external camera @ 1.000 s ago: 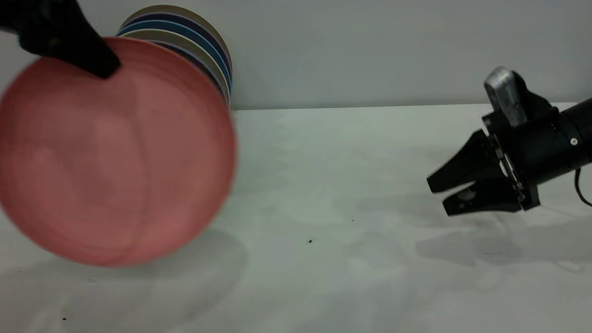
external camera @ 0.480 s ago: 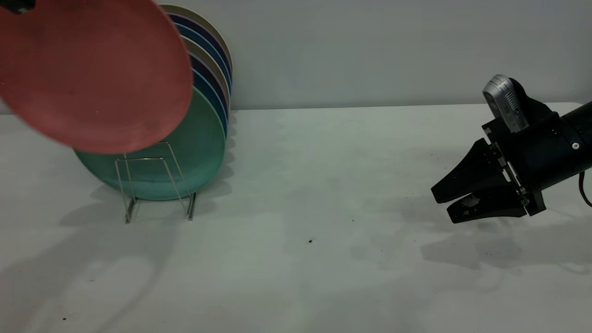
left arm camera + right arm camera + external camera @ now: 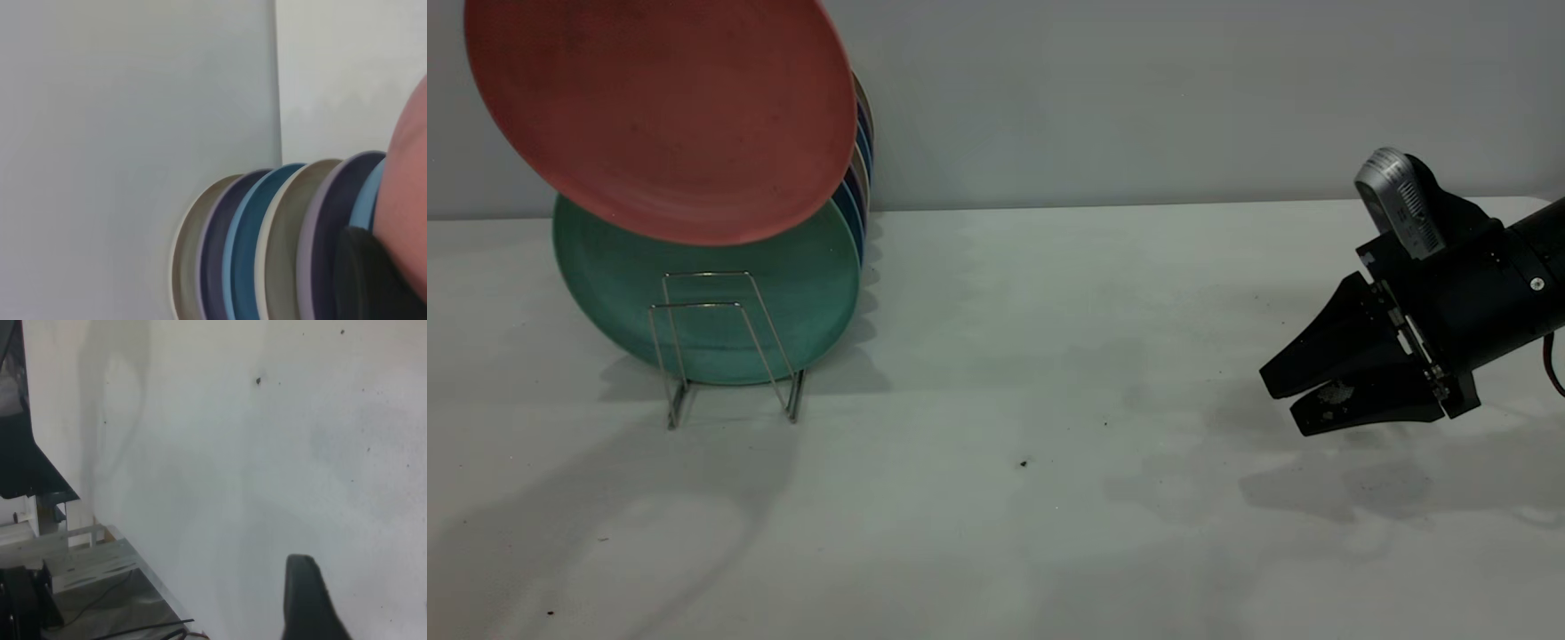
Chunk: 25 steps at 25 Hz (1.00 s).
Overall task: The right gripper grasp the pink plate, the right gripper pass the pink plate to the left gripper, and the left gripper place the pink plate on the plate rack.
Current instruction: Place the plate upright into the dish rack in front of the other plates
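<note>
The pink plate hangs tilted in the air at the upper left, just above and in front of the plates standing in the plate rack. Its lower edge overlaps the top of the teal-green plate. The left gripper is out of the exterior view. In the left wrist view its dark finger lies against the pink plate, shut on its rim. The right gripper hovers low over the table at the far right, open and holding nothing, pointing left.
Behind the teal-green plate several more plates stand on edge in the rack, in blue, purple and beige. Two front wire loops of the rack hold nothing. The white table runs back to a grey wall.
The pink plate has risen from low in front of the rack and swung right, to just above the racked plates. The right gripper has drifted slightly lower and to the right.
</note>
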{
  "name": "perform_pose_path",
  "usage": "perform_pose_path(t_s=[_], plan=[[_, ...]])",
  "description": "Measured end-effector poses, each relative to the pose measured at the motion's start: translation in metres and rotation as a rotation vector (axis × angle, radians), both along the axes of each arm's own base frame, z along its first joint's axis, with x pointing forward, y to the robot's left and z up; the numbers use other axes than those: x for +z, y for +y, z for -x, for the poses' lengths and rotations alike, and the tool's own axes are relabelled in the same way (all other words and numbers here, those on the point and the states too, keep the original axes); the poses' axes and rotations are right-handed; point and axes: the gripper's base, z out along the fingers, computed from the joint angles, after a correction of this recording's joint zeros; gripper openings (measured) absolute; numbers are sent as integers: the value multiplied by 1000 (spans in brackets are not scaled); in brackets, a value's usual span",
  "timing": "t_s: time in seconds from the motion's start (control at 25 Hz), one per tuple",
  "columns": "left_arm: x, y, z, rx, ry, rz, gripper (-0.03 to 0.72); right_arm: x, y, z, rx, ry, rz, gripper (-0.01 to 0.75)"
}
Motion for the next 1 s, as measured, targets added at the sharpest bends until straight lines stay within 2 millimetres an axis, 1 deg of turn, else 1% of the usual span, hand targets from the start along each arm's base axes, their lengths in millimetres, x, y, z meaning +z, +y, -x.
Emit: perform_pose_path(t_s=[0.2,0.44,0.6,0.84,1.0], plan=[[-3,0,-1,1,8,0,41,0,0,0,-1,2,0,442],[-21,2,-10,14,52,-6,41,0,0,0,3,3,3,442],[-27,4,-14,25,54,-19,41,0,0,0,3,3,3,442],[-28,17,-17,58,54,-24,41,0,0,0,4,3,4,442],[-29,18,-16,52,68,-24,41,-1,0,0,2,2,8,442]])
